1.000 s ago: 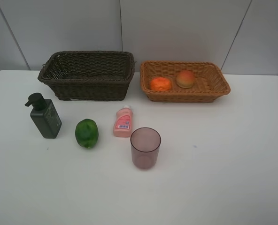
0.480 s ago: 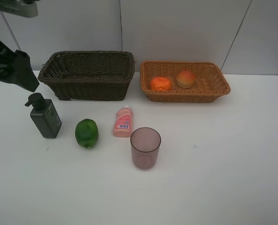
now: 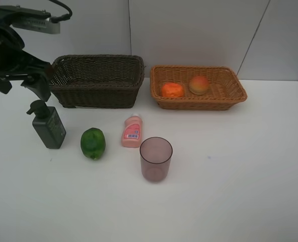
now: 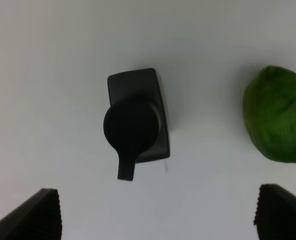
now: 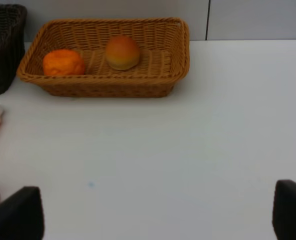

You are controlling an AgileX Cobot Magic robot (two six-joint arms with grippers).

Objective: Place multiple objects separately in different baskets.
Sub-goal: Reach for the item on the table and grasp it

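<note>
Left end effector (image 4: pixel 160 215) moved in over pump bottle (image 3: pixel 48 128), released | bottle upright, spout leftward | right end effector (image 5: pixel 153 212) released

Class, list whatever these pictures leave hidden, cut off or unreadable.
1. Deep dark brown wicker basket: near wall hides much of its floor, exterior high view.
2. Small pink bottle: label print too small to read, exterior high view.
3. Right arm's fingers: only tips show, cut by right wrist view's edge.
</note>
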